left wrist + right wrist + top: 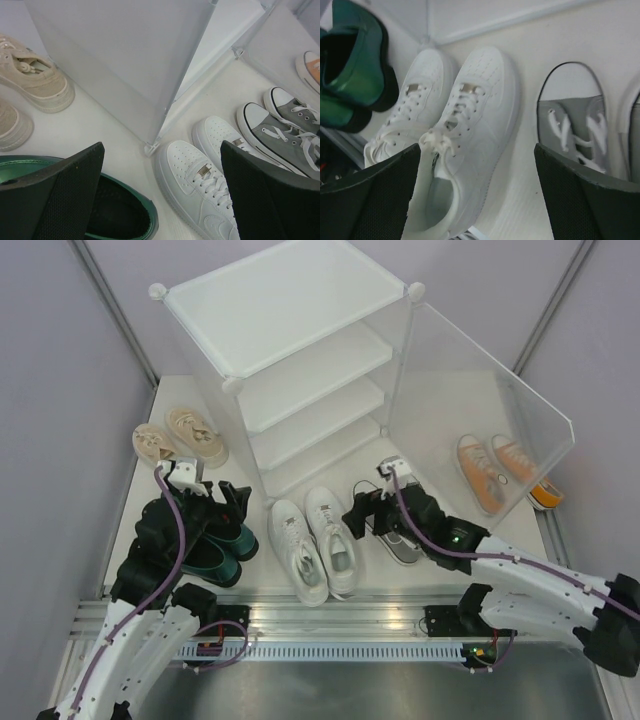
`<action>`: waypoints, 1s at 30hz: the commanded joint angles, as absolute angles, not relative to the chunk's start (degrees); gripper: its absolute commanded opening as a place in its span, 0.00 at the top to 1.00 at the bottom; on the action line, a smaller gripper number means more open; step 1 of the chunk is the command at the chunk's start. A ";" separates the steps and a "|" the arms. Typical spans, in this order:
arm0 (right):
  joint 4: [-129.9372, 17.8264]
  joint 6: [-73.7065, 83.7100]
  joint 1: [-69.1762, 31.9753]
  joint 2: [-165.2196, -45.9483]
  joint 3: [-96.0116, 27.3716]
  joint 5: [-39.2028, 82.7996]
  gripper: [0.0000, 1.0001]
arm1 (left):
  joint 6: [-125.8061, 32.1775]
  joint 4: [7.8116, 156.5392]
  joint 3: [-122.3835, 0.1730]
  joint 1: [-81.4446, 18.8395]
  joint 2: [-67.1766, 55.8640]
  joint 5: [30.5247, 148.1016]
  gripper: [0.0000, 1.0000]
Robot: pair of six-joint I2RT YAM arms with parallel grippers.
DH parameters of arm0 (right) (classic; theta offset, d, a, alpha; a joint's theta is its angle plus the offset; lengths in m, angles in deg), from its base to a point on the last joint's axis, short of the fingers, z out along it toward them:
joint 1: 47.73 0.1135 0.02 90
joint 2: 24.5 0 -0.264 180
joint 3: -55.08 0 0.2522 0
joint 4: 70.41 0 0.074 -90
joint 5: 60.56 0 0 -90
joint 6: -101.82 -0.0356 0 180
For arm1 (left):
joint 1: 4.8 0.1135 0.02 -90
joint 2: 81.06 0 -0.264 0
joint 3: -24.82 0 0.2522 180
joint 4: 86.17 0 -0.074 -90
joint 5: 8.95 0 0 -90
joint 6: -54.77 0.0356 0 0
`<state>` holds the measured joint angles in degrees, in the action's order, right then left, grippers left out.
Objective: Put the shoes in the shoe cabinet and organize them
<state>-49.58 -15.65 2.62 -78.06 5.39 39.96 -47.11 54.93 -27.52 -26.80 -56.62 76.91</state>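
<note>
The shoe cabinet point(300, 350) stands at the back with three bare shelves and its clear door point(500, 400) swung open to the right. The shoes lie on the floor in pairs: beige point(182, 437), dark green point(222, 545), white point(315, 540), grey point(398, 540) and orange point(492, 472) behind the door. My left gripper point(215, 498) hovers open over the dark green pair point(120, 215), with a white shoe point(200, 190) between its fingers' lines. My right gripper point(370, 505) is open above the white pair point(470, 125) and the grey shoe point(572, 125). Neither holds anything.
The cabinet's side wall point(125, 65) and its corner foot point(151, 148) stand just ahead of the left gripper. Grey walls close in both sides. A metal rail point(330, 615) runs along the near edge by the arm bases.
</note>
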 commanded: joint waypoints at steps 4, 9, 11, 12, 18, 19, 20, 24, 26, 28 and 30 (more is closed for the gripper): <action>-46.46 -16.84 23.34 -88.74 -4.20 55.83 0.06 | -47.10 56.95 -27.17 -27.22 -57.94 77.89 0.00; -43.30 -18.68 34.00 -94.81 -9.92 64.59 0.11 | -46.75 57.04 -26.82 -27.22 -59.35 76.75 0.00; -43.20 -18.33 35.58 -97.27 -11.94 65.38 0.15 | -46.75 57.04 -26.82 -27.22 -59.53 76.66 0.00; -43.90 -17.81 35.94 -98.06 -12.99 65.21 0.16 | -46.75 56.96 -26.90 -27.22 -59.62 76.66 0.00; -56.01 -13.24 36.56 -103.69 -14.23 58.28 0.41 | -46.75 57.04 -26.90 -27.22 -61.99 73.24 0.00; -58.21 -12.10 36.47 -105.69 -14.49 57.48 0.49 | -46.75 56.87 -26.90 -27.22 -62.34 71.75 0.00; -61.19 -11.13 36.47 -106.85 -14.93 56.35 0.50 | -46.84 56.78 -26.99 -27.22 -62.69 70.87 0.00; -65.25 -4.99 36.38 -116.32 -21.41 50.54 0.50 | -47.36 56.61 -26.91 -27.13 -65.15 65.94 0.00; -65.70 -3.92 35.95 -119.67 -24.33 48.08 0.48 | -47.54 56.60 -26.73 -27.13 -66.47 63.57 0.00; -65.79 -3.04 35.33 -124.23 -28.37 45.02 0.45 | -47.63 56.52 -26.73 -27.13 -67.35 61.90 0.00; -66.32 -2.86 33.93 -127.93 -31.09 42.46 0.39 | -47.54 56.60 -26.55 -27.04 -67.79 61.63 0.00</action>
<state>-61.80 -5.68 35.43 -124.16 -26.21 48.20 -47.11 54.95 -26.98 -27.06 -66.98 65.57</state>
